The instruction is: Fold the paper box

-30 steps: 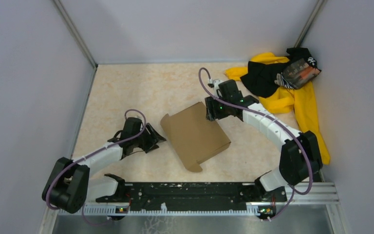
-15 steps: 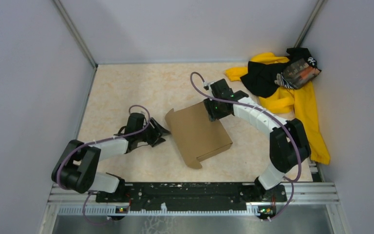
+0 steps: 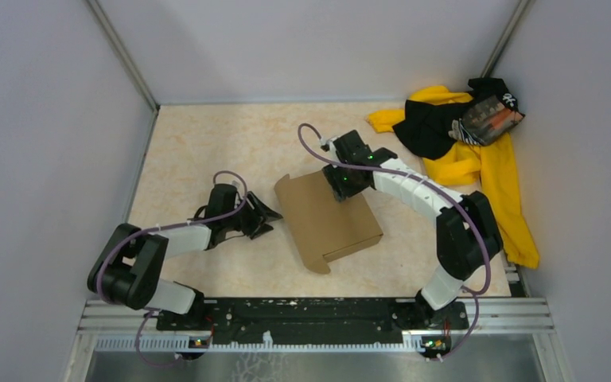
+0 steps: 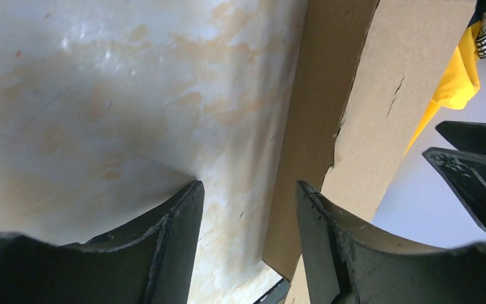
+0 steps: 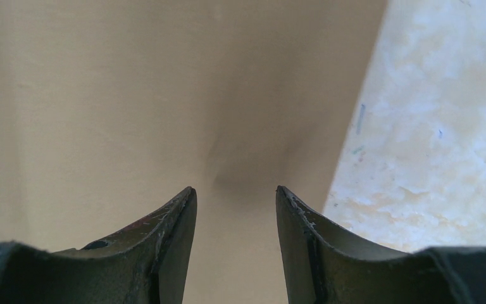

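Note:
The paper box (image 3: 330, 219) is a plain brown cardboard sheet lying partly folded in the middle of the table, with a raised flap on its left side. My left gripper (image 3: 266, 219) sits low on the table just left of that flap. In the left wrist view the left gripper (image 4: 248, 190) is open, with the table between its fingers and the box's edge (image 4: 316, 126) just ahead of the right finger. My right gripper (image 3: 340, 189) is over the box's far edge. Seen from the right wrist, the right gripper (image 5: 235, 188) is open above the cardboard (image 5: 133, 95), gripping nothing.
A yellow-and-black cloth pile (image 3: 461, 135) fills the back right corner. Grey walls (image 3: 48, 159) close in the table on the left, back and right. The black mounting rail (image 3: 310, 314) runs along the near edge.
My right gripper stayed over the box's far edge and its jaws narrowed a little. The left gripper moved right, closer to the box's left flap. The box shifted slightly.

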`<move>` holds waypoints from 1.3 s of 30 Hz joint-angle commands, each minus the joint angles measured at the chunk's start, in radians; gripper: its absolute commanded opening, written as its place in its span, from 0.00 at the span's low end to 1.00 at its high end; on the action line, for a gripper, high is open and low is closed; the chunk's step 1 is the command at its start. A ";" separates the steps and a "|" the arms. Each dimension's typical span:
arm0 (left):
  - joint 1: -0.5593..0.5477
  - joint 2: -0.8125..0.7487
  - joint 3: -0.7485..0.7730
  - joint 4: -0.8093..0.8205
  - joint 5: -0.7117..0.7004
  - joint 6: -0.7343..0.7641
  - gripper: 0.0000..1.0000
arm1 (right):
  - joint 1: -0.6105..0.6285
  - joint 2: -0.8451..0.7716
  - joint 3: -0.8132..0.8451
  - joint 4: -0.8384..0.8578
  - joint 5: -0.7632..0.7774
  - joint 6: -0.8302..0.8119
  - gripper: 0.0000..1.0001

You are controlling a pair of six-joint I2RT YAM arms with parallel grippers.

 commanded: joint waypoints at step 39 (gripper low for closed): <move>-0.106 -0.190 0.133 -0.159 -0.112 -0.093 0.57 | 0.311 0.097 0.060 0.029 -0.146 0.081 0.47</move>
